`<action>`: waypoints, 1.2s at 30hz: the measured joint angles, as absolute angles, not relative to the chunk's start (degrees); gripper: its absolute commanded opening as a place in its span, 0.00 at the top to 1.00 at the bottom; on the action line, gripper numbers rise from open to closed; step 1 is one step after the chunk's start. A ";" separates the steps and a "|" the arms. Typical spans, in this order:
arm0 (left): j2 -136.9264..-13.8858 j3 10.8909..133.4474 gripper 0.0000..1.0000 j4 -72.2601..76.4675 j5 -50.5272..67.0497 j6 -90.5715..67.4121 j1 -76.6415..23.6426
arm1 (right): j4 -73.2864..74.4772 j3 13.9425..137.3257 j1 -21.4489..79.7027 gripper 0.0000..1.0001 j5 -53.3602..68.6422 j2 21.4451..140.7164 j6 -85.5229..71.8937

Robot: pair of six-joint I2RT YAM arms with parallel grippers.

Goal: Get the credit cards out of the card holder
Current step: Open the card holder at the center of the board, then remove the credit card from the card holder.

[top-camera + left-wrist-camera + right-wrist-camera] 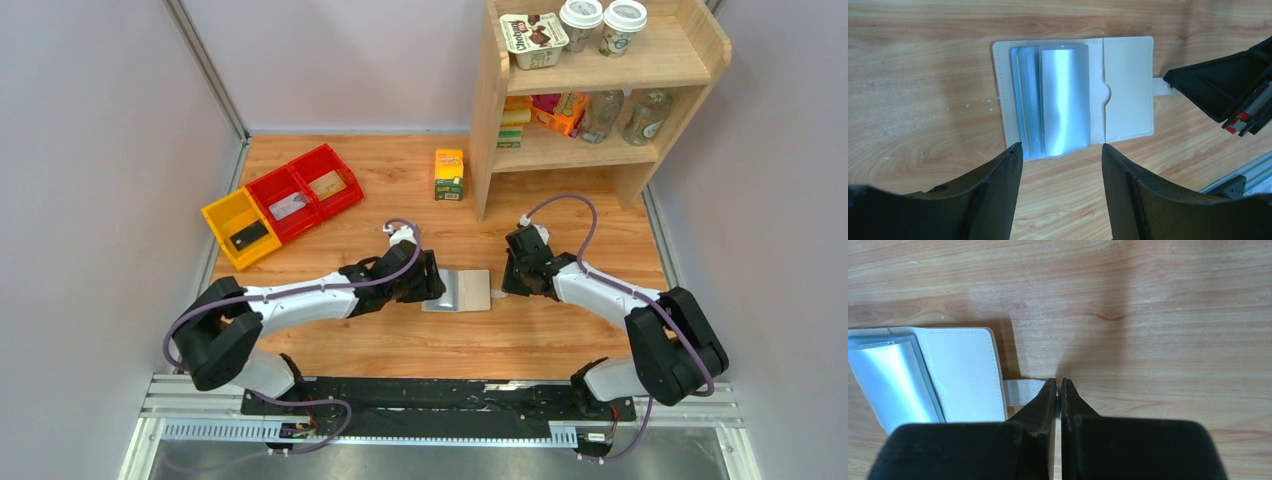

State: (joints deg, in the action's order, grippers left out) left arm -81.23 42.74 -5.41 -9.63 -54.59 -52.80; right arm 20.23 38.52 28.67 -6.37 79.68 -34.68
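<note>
On the wooden table (pixel 400 340), far right, stands a wood shelf (pixel 690 60) w/ cups & bottles. Far left is a row of 3 bins, each w/ one flat card inside:
- yellow bin (pixel 220 202): dark card (pixel 248 237)
- middle red bin (pixel 268 180): grey card (pixel 288 207)
- end red bin (pixel 343 166): tan card (pixel 327 184)

Juice carton (pixel 449 175) is upright just left of the shelf.

Centre, btwn the two arms, the card holder (pixel 1128 90) lies spread open & flat. Clear sleeves (pixel 1063 100) are on the half nearer the left arm, plain pocket on the other. Can't tell if any card sits in the sleeves.

Left gripper (pixel 1062 147) is spread wide & holds nothing, tips at the holder's edge by the sleeves.

Right gripper (pixel 1058 385) is pressed together, tips touching the end of the small closing tab (pixel 1020 391). Can't tell if the tab is caught btwn them.
</note>
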 measured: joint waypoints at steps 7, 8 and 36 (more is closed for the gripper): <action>-88.01 47.77 0.33 -6.52 -9.23 -54.63 -52.80 | 20.27 38.50 28.67 0.96 -6.37 79.68 -34.68; -88.90 48.34 0.33 -6.68 -9.06 -54.63 -52.80 | 20.25 38.50 28.67 0.96 -6.35 79.68 -34.68; -95.37 52.27 0.35 7.79 6.22 -53.63 -52.84 | 18.17 36.32 28.67 0.37 -4.58 76.07 -35.77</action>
State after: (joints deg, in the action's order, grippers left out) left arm -95.37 52.27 7.79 6.22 -53.63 -52.84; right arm 18.17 36.32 28.67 -4.58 76.07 -35.77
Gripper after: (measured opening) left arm 0.651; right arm 0.543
